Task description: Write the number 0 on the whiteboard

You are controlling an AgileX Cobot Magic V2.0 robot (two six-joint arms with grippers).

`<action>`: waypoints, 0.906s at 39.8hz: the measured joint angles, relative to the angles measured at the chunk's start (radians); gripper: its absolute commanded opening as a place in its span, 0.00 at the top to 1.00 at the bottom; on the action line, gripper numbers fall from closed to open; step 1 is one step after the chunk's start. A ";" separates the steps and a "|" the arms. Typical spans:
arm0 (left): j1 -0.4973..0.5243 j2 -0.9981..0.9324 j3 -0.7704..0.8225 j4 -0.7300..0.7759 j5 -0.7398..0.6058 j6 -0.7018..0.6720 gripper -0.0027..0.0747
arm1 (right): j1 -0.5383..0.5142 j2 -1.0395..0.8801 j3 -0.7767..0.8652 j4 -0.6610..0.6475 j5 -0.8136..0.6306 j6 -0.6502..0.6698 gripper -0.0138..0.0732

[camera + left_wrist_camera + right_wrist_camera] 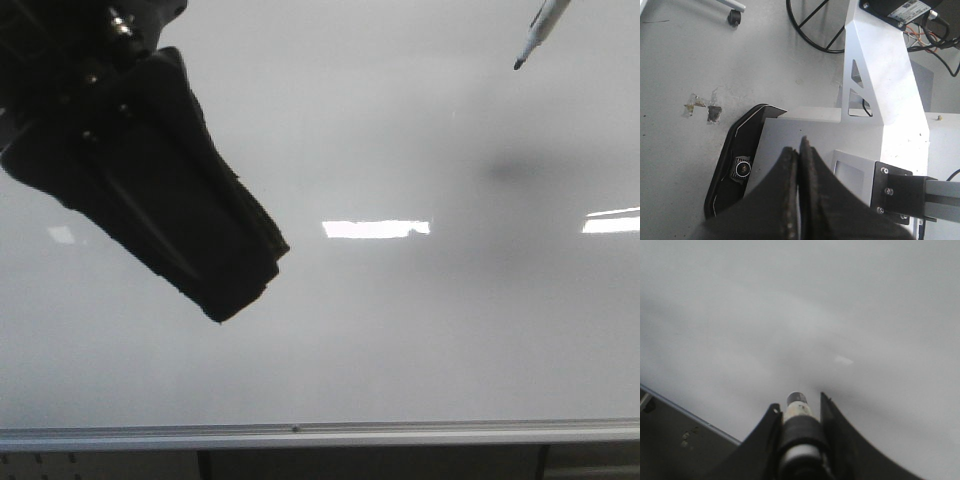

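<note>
Marker held over a blank whiteboard; no stroke laid down yet.

The right gripper point(799, 422) is clenched on the marker point(799, 412), barrel pinched between both fingers with the dark tip pointing out toward the whiteboard point(420, 340). In the front view the marker point(540, 30) hangs tip-down at upper right, its soft shadow apart from the tip, so I judge it clear of the surface. The number 0 is nowhere on the board: not yet written. The left gripper point(799, 155) has its fingers pressed together on nothing and faces away from the board. Handling, as judgement: marker is light, stiff, smooth plastic and could slip or twist under writing pressure; a grip low on the barrel suits. Felt tip is soft; glossy board is rigid and slick, so light contact suffices.
</note>
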 measured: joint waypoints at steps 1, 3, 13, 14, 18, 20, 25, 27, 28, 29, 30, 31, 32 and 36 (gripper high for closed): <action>0.000 0.000 0.000 0.000 0.000 0.000 0.99 | 0.000 0.013 -0.014 -0.008 0.000 0.005 0.91; 0.000 0.000 0.000 0.000 0.000 0.000 0.99 | 0.000 0.048 -0.056 -0.023 0.000 0.016 0.91; 0.000 0.000 0.000 0.000 0.000 0.000 0.99 | 0.000 0.174 -0.188 -0.032 -0.006 0.028 0.91; 0.000 0.000 0.000 0.000 0.000 0.000 0.99 | 0.000 0.183 -0.197 -0.032 -0.006 0.028 0.91; 0.000 0.000 0.000 0.000 0.000 0.000 0.99 | 0.000 0.206 -0.223 -0.032 -0.010 0.028 0.91; 0.000 0.000 0.000 0.000 0.000 0.000 0.99 | 0.000 0.215 -0.228 -0.032 -0.015 0.028 0.91; 0.000 0.000 0.000 0.000 0.000 0.000 0.99 | 0.000 0.224 -0.230 -0.032 -0.027 0.030 0.91; 0.000 0.000 0.000 0.000 0.000 0.000 0.99 | 0.000 0.226 -0.230 -0.032 -0.035 0.030 0.91; 0.000 0.000 0.000 0.000 0.000 0.000 0.99 | 0.000 0.226 -0.230 -0.032 -0.040 0.030 0.91; 0.000 0.000 0.000 0.000 0.000 0.000 0.99 | 0.000 0.226 -0.230 -0.032 -0.042 0.030 0.91; 0.000 0.000 0.000 0.000 0.000 0.000 0.99 | 0.000 0.226 -0.230 -0.032 -0.047 0.030 0.91; 0.000 0.000 0.000 0.000 0.000 0.000 0.99 | 0.000 0.226 -0.230 -0.032 -0.052 0.030 0.91; 0.000 0.000 0.000 0.000 0.000 0.000 0.99 | 0.000 0.226 -0.230 -0.032 -0.054 0.030 0.91; 0.000 0.000 0.000 0.000 0.000 0.000 0.99 | 0.000 0.226 -0.230 -0.032 -0.058 0.030 0.91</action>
